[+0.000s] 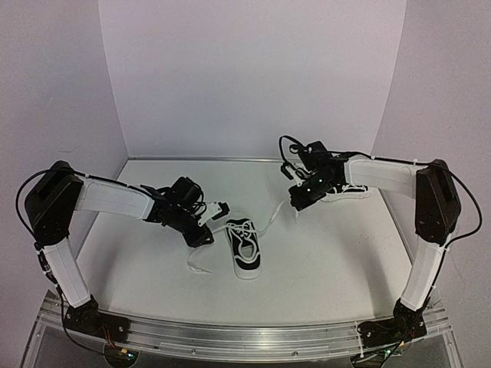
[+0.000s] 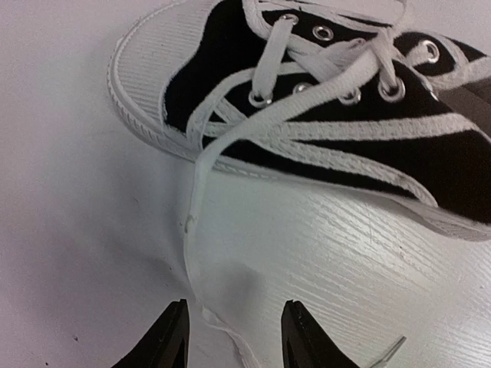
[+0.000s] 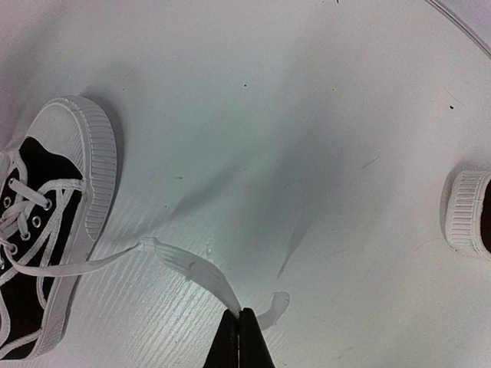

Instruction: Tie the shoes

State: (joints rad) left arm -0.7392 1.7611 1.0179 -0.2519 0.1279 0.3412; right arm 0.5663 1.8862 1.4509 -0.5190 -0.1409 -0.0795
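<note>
One black shoe (image 1: pixel 245 249) with a white sole lies mid-table, toe toward the back edge. Its laces (image 2: pixel 196 192) are loose. My left gripper (image 1: pixel 205 236) sits just left of it and stands open (image 2: pixel 234 333); one white lace end lies on the table between the fingertips, not pinched. My right gripper (image 1: pixel 294 203) hovers behind and to the right of this shoe (image 3: pixel 46 230). It is shut (image 3: pixel 239 314) on the other lace (image 3: pixel 192 268), near its tip. The second shoe (image 1: pixel 349 192) lies at the back right, mostly hidden under the right arm; only its toe cap (image 3: pixel 469 215) shows in the right wrist view.
White walls (image 1: pixel 253 77) close the table at the back and sides. A metal rail (image 1: pixel 245 337) with both arm bases runs along the near edge. A lace end (image 1: pixel 198 264) trails on the table left of the middle shoe.
</note>
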